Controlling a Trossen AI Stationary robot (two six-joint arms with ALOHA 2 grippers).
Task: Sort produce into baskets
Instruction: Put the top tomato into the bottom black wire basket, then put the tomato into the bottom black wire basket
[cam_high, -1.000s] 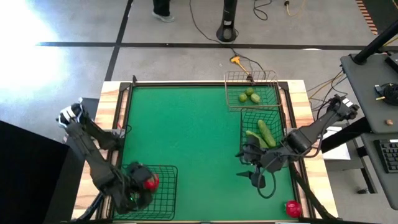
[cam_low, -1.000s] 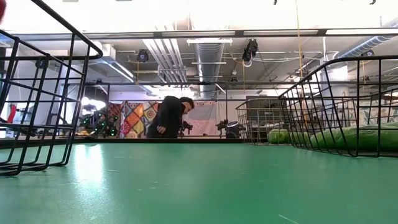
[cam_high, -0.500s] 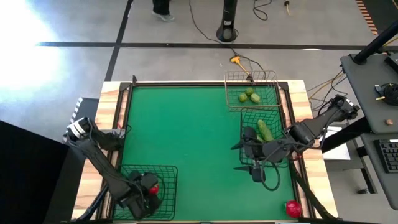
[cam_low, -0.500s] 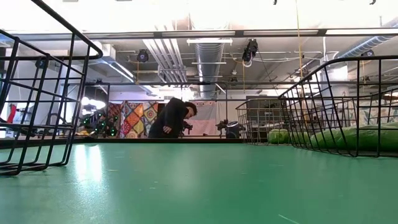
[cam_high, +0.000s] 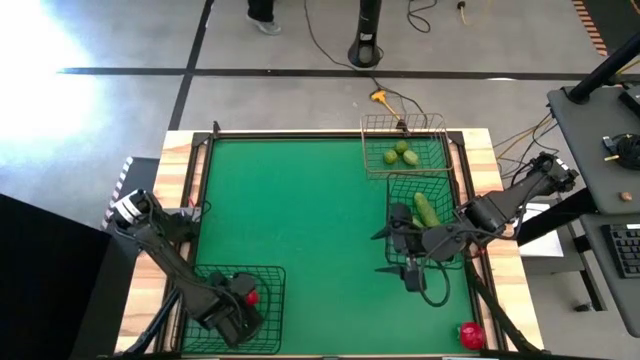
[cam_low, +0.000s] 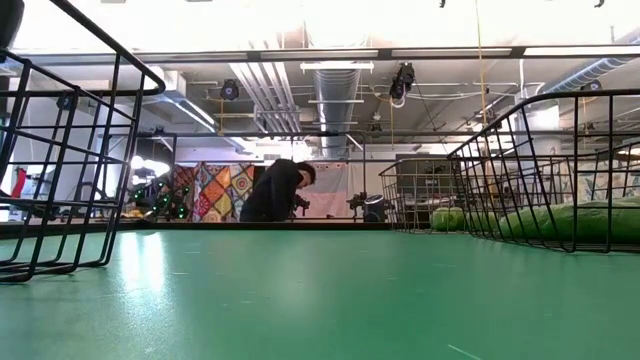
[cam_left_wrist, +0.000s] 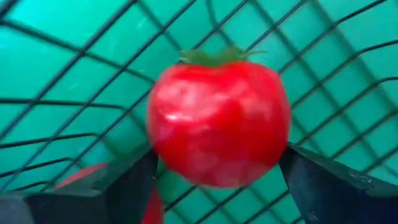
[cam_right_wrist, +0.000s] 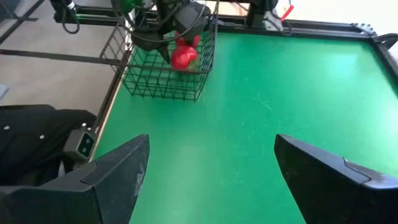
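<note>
At the left front corner of the green worktop (cam_high: 300, 220) sits a black wire basket (cam_high: 262, 325). Your left gripper (cam_high: 238, 305) hangs over it, its jaws opening around a glossy red tomato (cam_left_wrist: 217, 124). In the left wrist view the tomato fills the frame between the two dark fingers (cam_left_wrist: 118, 190), the basket's mesh floor right behind it and a second patch of red low beside one finger.

The tomato looks to be well inside the basket walls, so your step is the release. Keep opening the jaws slowly with the gripper low, so the tomato settles rather than bounces on the wire, then lift straight up to clear the rim.

Moving right, the middle of the worktop is bare. Your right gripper (cam_high: 402, 255) waits beside a second black basket (cam_high: 450, 280) holding cucumbers (cam_high: 427, 212); its jaws stand wide and hold nothing. Behind that, a tan basket (cam_high: 372, 160) holds small round green fruits (cam_high: 401, 153). One more red piece (cam_high: 471, 335) lies unsorted at the right front corner.
</note>
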